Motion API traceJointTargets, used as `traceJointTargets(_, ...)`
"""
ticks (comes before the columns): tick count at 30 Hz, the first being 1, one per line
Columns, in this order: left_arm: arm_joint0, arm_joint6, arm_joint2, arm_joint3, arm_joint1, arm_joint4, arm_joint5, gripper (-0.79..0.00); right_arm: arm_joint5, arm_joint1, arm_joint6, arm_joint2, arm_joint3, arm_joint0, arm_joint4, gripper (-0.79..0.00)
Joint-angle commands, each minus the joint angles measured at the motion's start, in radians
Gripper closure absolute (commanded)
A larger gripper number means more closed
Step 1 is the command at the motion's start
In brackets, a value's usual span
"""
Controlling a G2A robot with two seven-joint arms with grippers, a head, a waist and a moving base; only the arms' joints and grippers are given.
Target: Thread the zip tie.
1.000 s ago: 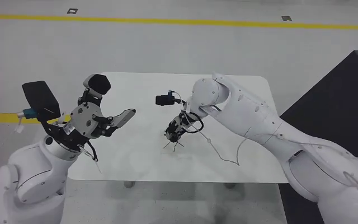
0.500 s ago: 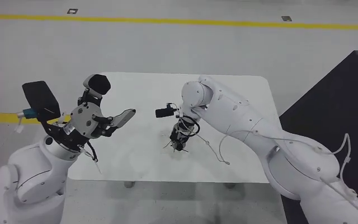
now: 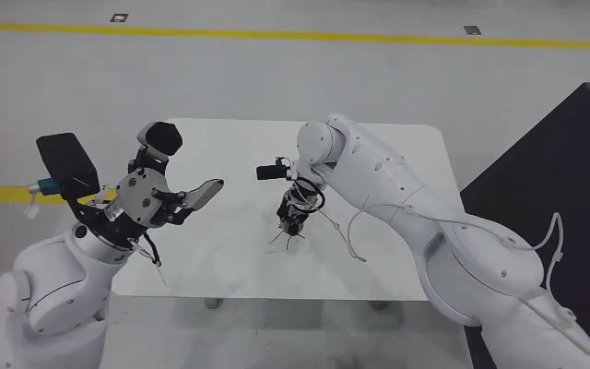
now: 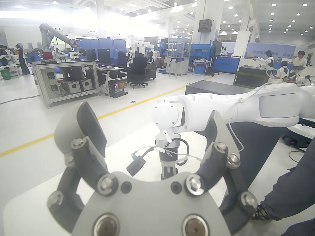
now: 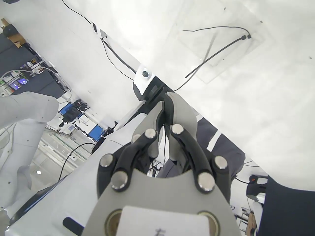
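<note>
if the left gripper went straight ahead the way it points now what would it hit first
Probably the right arm's wrist, which sits framed between the left gripper's open fingers in the left wrist view, across a stretch of table. Whether their heights truly line up is unclear.

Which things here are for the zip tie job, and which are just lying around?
For the job: zip ties, right gripper.
Just lying about: clear sheet beneath the ties, table, black cable.

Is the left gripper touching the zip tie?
Apart. The top view shows the open left gripper near the table's left edge, with bare tabletop between it and the zip tie.
</note>
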Motion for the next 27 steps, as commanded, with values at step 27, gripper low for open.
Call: traceJointTargets(27, 0.000, 0.000, 0.000, 0.000, 0.000, 0.000, 0.000, -0.785, 0.479, 0.161, -0.444, 0.166, -0.624, -0.033, -0.419, 0.000)
